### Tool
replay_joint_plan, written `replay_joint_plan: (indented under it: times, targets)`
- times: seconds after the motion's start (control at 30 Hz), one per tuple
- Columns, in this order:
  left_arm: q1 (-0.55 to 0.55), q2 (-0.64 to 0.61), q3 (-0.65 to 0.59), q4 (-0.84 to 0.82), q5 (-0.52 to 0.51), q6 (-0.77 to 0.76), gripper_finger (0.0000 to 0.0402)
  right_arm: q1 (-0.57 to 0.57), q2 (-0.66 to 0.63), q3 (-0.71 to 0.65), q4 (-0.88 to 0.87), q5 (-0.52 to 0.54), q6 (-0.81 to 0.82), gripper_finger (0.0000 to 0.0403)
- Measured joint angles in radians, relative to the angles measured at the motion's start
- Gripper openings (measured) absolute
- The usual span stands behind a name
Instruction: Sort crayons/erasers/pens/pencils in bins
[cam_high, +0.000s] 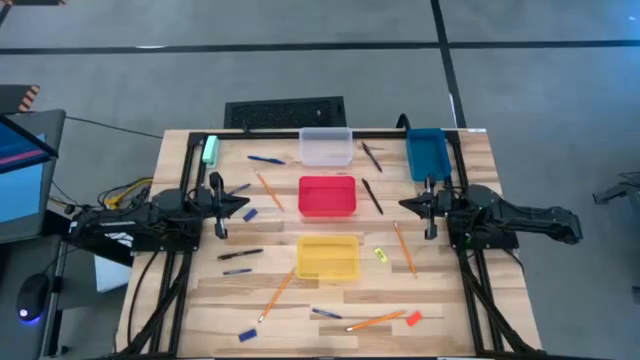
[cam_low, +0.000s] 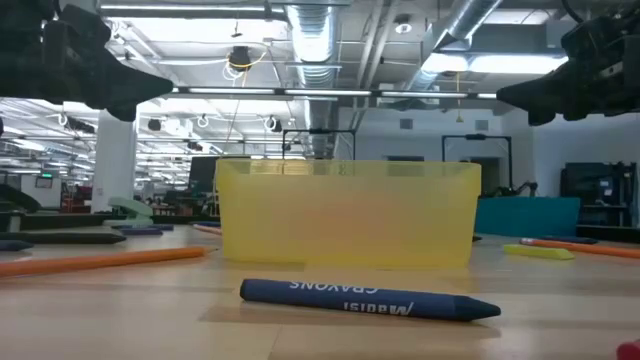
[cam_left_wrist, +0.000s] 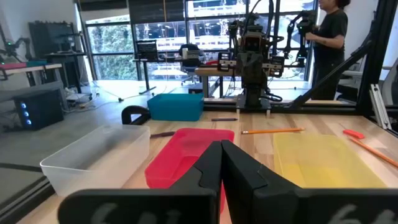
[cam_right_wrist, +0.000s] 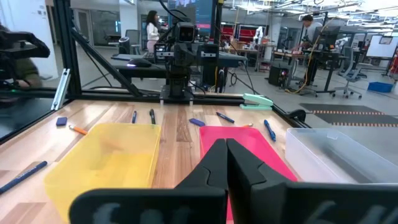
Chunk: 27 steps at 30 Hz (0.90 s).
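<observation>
Four bins stand on the table: clear (cam_high: 325, 147), blue (cam_high: 427, 153), red (cam_high: 327, 196) and yellow (cam_high: 328, 258). Orange pencils (cam_high: 268, 190) (cam_high: 404, 249) (cam_high: 277, 294), dark pens (cam_high: 372, 196) (cam_high: 240, 254), short blue crayons (cam_high: 249, 214) (cam_high: 247, 333) and four erasers, orange-red (cam_high: 413, 318), yellow-green (cam_high: 380, 254) and two blue, lie flat on the wood. One blue crayon (cam_low: 370, 298) lies in front of the yellow bin (cam_low: 345, 212). My left gripper (cam_high: 246, 205) hovers shut left of the red bin. My right gripper (cam_high: 403, 205) hovers shut to its right. Neither holds anything.
A pale green block (cam_high: 210, 150) lies at the far left corner. A black frame rail (cam_high: 300, 132) runs along the table's far edge. People stand in the room beyond the table (cam_left_wrist: 326, 37). Bare wood shows between the scattered items near the front edge (cam_high: 450, 300).
</observation>
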Motion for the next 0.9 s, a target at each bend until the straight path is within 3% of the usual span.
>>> replay_joint_plan:
  times: [0.9]
  targets:
    - [0.000,0.000,0.000,0.000,0.002,-0.035,0.0000,0.000,0.000,0.000,0.000,0.000,0.000,0.0017]
